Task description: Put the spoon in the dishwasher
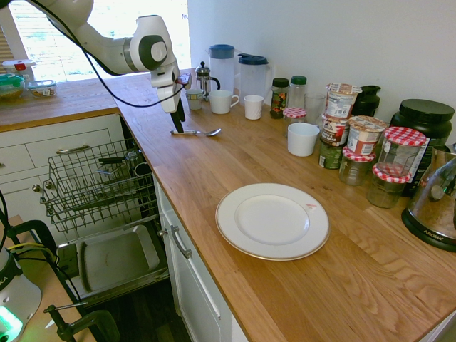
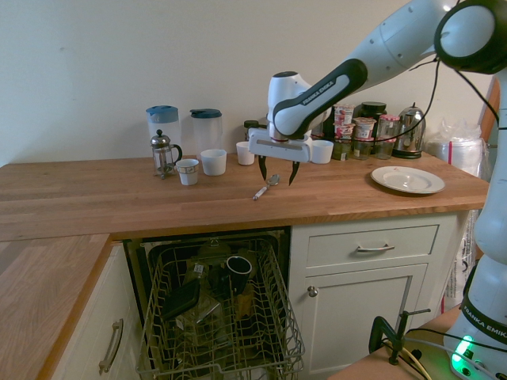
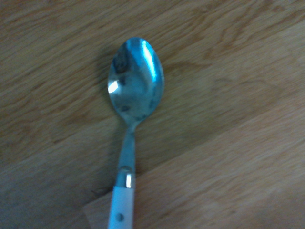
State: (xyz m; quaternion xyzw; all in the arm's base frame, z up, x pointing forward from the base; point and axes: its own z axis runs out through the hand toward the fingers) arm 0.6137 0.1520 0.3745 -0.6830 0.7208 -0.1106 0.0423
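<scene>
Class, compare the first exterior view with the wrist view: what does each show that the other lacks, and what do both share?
Only the first exterior view: the open gripper, the plate and the dishwasher's wire rack.
Only the wrist view: rivets on the spoon's white handle.
Both: the spoon, lying on the wooden worktop.

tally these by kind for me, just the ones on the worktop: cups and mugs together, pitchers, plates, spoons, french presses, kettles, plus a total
cups and mugs: 4
pitchers: 2
plate: 1
spoon: 1
french press: 1
kettle: 1
total: 10
</scene>
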